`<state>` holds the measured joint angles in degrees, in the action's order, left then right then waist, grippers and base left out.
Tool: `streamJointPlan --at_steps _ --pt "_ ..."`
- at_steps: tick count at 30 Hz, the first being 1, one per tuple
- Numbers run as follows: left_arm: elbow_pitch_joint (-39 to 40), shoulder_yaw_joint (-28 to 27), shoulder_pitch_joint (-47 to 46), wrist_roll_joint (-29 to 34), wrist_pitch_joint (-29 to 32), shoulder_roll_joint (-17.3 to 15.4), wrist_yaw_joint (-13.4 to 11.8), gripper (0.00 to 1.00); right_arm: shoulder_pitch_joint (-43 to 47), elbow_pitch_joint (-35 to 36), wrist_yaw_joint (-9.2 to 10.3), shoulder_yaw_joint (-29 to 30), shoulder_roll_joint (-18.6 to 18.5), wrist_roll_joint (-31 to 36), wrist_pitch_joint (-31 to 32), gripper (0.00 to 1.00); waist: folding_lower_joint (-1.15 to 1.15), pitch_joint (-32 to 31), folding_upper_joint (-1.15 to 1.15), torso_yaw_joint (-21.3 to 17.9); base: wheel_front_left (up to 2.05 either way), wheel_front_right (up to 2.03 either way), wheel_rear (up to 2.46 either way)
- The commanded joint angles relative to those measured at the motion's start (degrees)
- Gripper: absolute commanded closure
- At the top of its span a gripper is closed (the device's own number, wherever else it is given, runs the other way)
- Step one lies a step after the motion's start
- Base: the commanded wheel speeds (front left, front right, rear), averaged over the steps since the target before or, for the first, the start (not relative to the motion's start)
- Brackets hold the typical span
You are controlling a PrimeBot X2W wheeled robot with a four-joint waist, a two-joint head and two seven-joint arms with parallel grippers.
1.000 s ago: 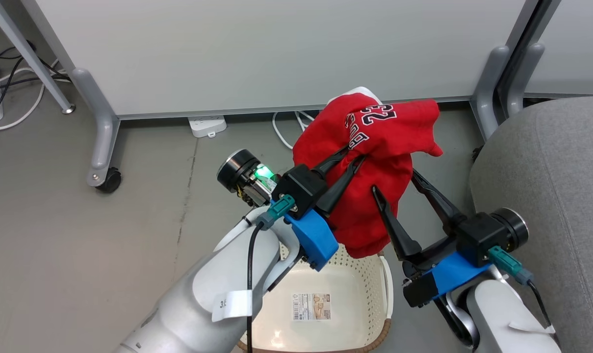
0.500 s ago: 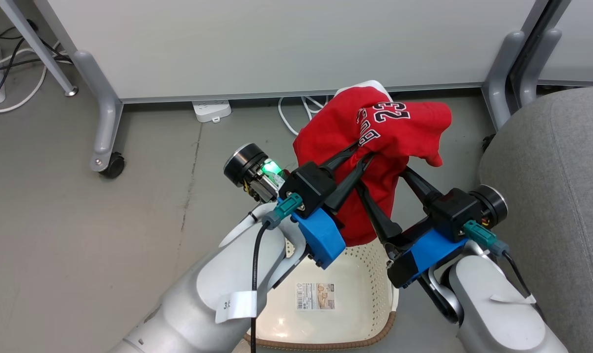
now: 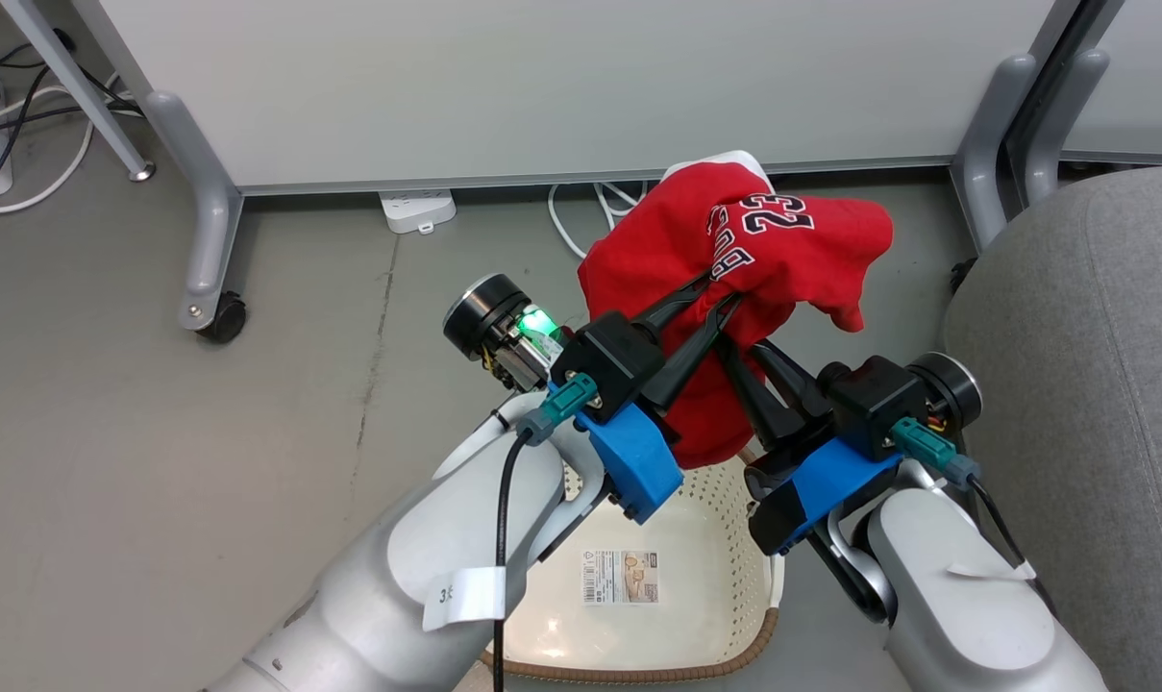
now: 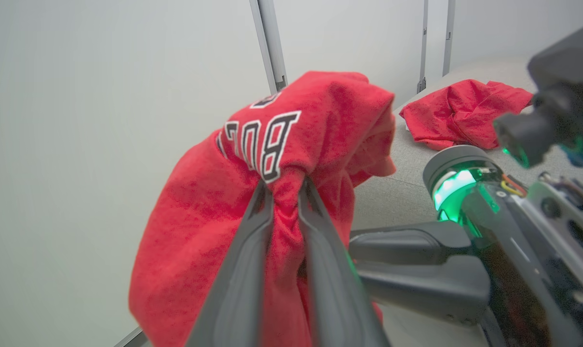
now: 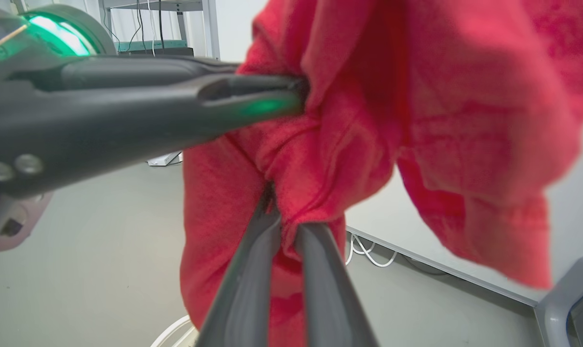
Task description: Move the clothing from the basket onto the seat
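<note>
A red jersey (image 3: 734, 259) with "23" lettering hangs bunched above the basket (image 3: 629, 668), which holds nothing but a label sticker. My left gripper (image 3: 720, 296) is shut on the cloth near the lettering, and its wrist view shows the same pinch (image 4: 284, 180). My right gripper (image 3: 739, 344) is shut on a lower fold just beside it, seen close in its wrist view (image 5: 284, 219). The grey seat (image 3: 1071, 384) stands to the right of the basket. Another red garment (image 4: 465, 113) lies crumpled on the seat (image 4: 402, 193).
A white partition panel (image 3: 542, 86) on grey legs with a caster wheel (image 3: 217, 317) stands behind the basket. A power strip (image 3: 417, 210) and white cables (image 3: 581, 216) lie on the grey floor at its foot. More cables (image 3: 23, 144) lie far left.
My right gripper was open beside the hanging jersey; it has moved left and shut on the cloth. The left gripper keeps its hold. The camera has shifted slightly.
</note>
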<state>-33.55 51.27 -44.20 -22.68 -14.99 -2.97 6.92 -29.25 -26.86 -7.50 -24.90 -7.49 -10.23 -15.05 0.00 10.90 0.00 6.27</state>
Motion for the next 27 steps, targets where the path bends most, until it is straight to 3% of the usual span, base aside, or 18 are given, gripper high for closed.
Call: streamJointPlan --at_steps 1,10,11,12,13,27 --pt "0.1 0.13 -0.82 -0.13 -0.3 0.14 -0.37 1.0 -0.89 -0.26 0.01 -0.19 -0.01 -0.45 -0.2 1.0 0.0 -0.04 0.0 -0.02 0.0 0.0 0.0" --pt "-0.12 0.18 -0.93 -0.22 -0.29 0.14 -0.55 1.0 -0.73 0.29 0.01 -0.35 -0.31 -0.64 -0.2 1.0 0.0 -0.2 0.0 -0.12 0.0 0.0 0.0" --pt "-0.19 0.13 -0.91 -0.22 -0.29 0.14 -0.61 0.96 -0.66 0.38 0.01 -0.31 -0.3 -0.61 -0.2 1.0 0.0 -0.22 0.0 -0.13 0.0 0.0 0.0" --pt "-0.22 0.04 -0.92 -0.12 -0.29 0.14 -0.69 0.53 -0.62 0.44 0.01 -0.31 -0.33 -0.59 -0.2 1.0 0.0 -0.23 0.0 -0.14 0.0 0.0 0.0" --pt "-0.23 -0.04 -0.9 -0.01 -0.29 0.14 -0.74 0.0 -0.59 0.46 0.01 -0.33 -0.37 -0.57 -0.2 1.0 0.0 -0.25 0.0 -0.14 0.0 0.0 0.0" --pt "-0.53 -1.19 -0.37 1.43 -0.29 0.1 -1.15 0.0 1.01 0.95 0.01 1.21 -0.86 -0.75 -0.2 1.0 0.0 0.12 0.0 -1.24 0.0 0.0 0.0"
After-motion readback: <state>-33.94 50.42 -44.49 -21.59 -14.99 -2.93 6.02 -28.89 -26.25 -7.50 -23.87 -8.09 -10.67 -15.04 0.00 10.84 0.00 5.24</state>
